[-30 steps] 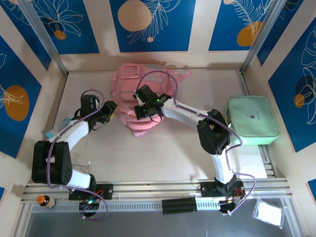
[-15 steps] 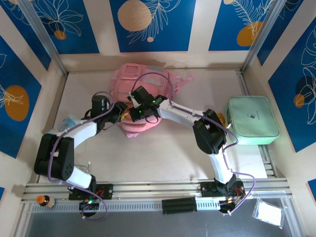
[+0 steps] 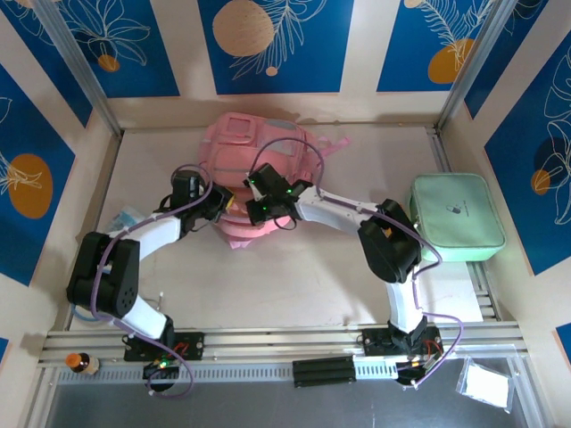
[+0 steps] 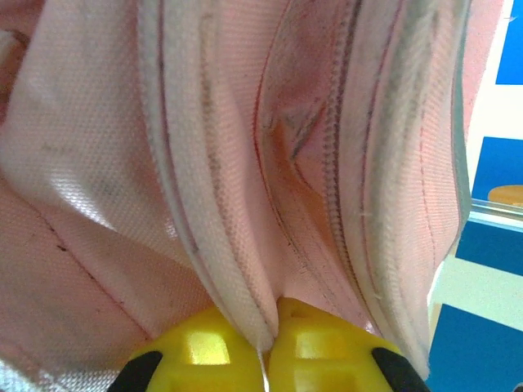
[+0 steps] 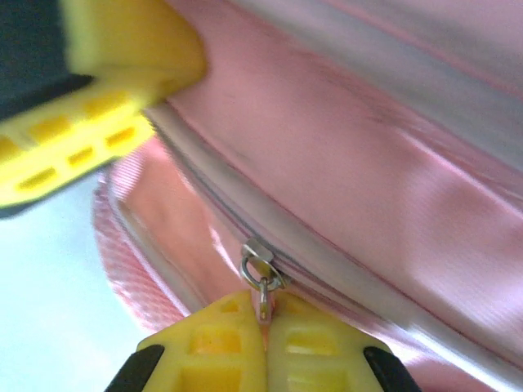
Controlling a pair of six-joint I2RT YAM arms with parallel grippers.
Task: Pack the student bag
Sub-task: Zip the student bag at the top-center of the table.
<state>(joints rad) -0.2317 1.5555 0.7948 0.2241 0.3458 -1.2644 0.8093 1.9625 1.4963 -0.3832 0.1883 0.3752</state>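
1. Left end effector [image 4: 270,336] has its yellow fingertips together, clamped on a piped seam fold of the student bag [image 3: 243,143]. The pink cloth rises straight out from between the tips.
2. Right end effector [image 5: 263,327] is closed too, pinching the small metal zip pull [image 5: 260,273] that hangs from the slider just ahead of its tips. Up and to the left of it, close by, sits one yellow finger [image 5: 98,122] of what looks to be the other arm.
3. From above, the bag lies on the tabletop [image 3: 294,276] beyond both end effectors, with its near edge gathered between them.
4. The woven fabric creases and drapes, so I judge the bag soft, light and limp. It will not keep its shape, and a tug at one spot will likely drag the whole bag rather than run the zip.
5. Best holds, as I read it:
   - The pull, for driving the slider along its track.
   - The doubled seam beside the track, as an anchor, since piping gives the fingers bulk to bite.
   - The shinier panel looks likelier to slip.
6. The pull is thin and could slide out of the fingers if drawn sideways.
7. A mint-green case [image 3: 455,217] lies well apart, to the right of the right end effector.
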